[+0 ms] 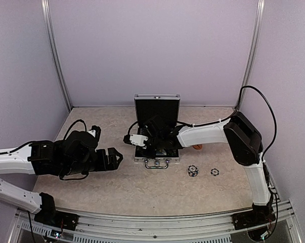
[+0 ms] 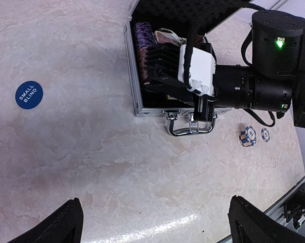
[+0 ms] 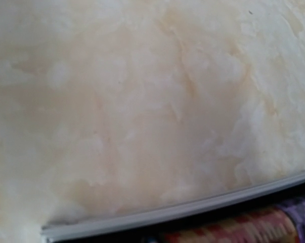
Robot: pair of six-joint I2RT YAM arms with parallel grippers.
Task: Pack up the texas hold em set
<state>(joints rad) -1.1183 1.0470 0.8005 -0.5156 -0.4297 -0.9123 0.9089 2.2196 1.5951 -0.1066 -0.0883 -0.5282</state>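
The silver case (image 1: 173, 160) lies open mid-table, its black-lined lid (image 1: 157, 109) upright and its handle (image 2: 191, 126) facing me. Inside, the left wrist view shows a row of striped chips (image 2: 142, 38) and a card deck (image 2: 167, 36). My right gripper (image 1: 146, 144) reaches down into the left side of the case; its jaws are hidden. The right wrist view shows mostly tabletop, with the case rim (image 3: 177, 212) and blurred chips (image 3: 243, 230) at the bottom. A stack of striped chips (image 1: 192, 170) (image 1: 215, 172) and a single chip lie right of the handle. My left gripper (image 1: 114, 158) is open and empty, left of the case.
A blue round "small blind" disc (image 2: 29, 94) lies on the table left of the case. A small orange thing (image 1: 197, 147) sits under the right arm beside the case. Lilac walls enclose the table on three sides.
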